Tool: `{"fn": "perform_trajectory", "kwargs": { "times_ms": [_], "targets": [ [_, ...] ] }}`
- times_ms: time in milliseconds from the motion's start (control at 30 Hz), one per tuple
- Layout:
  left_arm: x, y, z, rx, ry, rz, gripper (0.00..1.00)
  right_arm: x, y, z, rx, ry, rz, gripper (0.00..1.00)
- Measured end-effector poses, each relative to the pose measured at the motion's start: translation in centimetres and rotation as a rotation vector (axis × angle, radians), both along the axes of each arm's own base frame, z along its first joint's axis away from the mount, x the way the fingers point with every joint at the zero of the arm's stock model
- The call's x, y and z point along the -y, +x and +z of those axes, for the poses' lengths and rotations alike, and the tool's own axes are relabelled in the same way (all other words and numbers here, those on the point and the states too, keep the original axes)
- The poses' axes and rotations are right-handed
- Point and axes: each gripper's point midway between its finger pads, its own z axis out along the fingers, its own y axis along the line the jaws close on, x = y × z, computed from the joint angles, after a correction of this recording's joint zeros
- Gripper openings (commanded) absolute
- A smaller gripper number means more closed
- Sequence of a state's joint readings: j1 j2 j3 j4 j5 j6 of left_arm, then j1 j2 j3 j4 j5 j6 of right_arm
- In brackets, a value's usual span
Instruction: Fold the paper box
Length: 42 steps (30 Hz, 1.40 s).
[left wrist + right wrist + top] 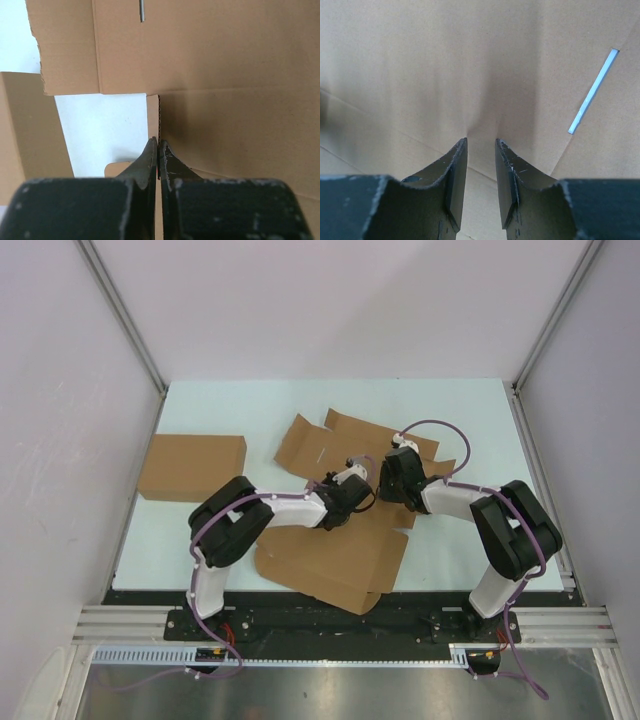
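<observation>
The paper box (335, 560) lies opened out as a wide, flat sheet in the middle of the pale bench (470, 410). It runs from the lower centre of the top view up to the centre right, with its notched flaps spread toward the far side. A second, plain brown box (192, 467) sits at the left of that view, apart from the sheet.

Both arms reach in over the sheet and meet near its middle. The left hand (340, 502) is just left of centre and the right hand (392, 478) is close beside it on the right.

In the left wrist view, the left hand (158, 142) is pinched fully together. A thin corrugated edge of the paper box runs down the centre of the frame and in between its fingertips. A broad cardboard panel fills the right and top of the frame, with a short slit (142, 11) at the upper edge and bare bench at the centre left.

In the right wrist view, the right hand (481, 142) is part-way open with nothing between its fingers. The tips point at a cardboard panel that fills the frame and shows a shallow crease above the gap. Whether the tips touch it cannot be told. A narrow slit (593, 92) shows at the right.
</observation>
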State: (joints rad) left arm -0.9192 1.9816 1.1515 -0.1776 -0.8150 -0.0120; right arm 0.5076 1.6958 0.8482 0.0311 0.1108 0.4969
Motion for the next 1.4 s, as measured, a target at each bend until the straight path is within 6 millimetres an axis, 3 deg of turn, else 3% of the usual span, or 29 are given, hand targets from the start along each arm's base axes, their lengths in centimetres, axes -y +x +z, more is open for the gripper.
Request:
{"fn": "perform_trajectory", "kwargs": {
  "times_ms": [133,233,333,367,433,567,800,933,1100,1267,1400],
  "targets": [
    [0.2,-0.1,-0.3,0.024,0.044,-0.004,0.01,0.0,0.0,0.1,0.001,0.000,0.000,0.37],
    [0.1,-0.1,-0.2,0.034,0.056,-0.001,0.11,-0.1,-0.3,0.2,-0.001,0.001,0.005,0.47],
    [0.1,-0.1,-0.2,0.037,0.048,0.003,0.38,0.0,-1.5,0.6,-0.020,-0.001,0.015,0.57],
    [0.2,-0.2,-0.2,0.033,0.041,0.002,0.54,0.1,-1.8,1.0,-0.025,0.000,0.014,0.59],
    [0.0,-0.6,0.1,0.032,0.034,0.002,0.62,0.3,-2.3,2.3,-0.015,0.000,0.017,0.63],
    [-0.1,-1.0,3.2,0.070,-0.049,0.014,0.73,0.7,-2.3,6.8,0.052,0.016,0.008,0.67],
    [0.2,-1.2,12.0,0.205,-0.307,0.054,0.75,1.2,0.0,14.9,0.216,0.023,0.017,0.70],
    [-0.1,-2.5,14.4,0.224,-0.480,0.074,0.72,2.3,2.2,17.6,0.313,0.001,0.031,0.70],
    [1.1,-5.2,13.4,0.144,-0.752,0.057,0.68,3.7,5.8,18.4,0.372,0.011,0.076,0.70],
    [3.0,-8.0,9.1,-0.018,-0.916,0.033,0.63,5.1,10.7,17.6,0.397,0.010,0.175,0.70],
    [3.3,-9.9,6.3,-0.116,-0.971,0.032,0.63,5.0,13.7,15.6,0.398,0.044,0.264,0.69]
  ]
}}
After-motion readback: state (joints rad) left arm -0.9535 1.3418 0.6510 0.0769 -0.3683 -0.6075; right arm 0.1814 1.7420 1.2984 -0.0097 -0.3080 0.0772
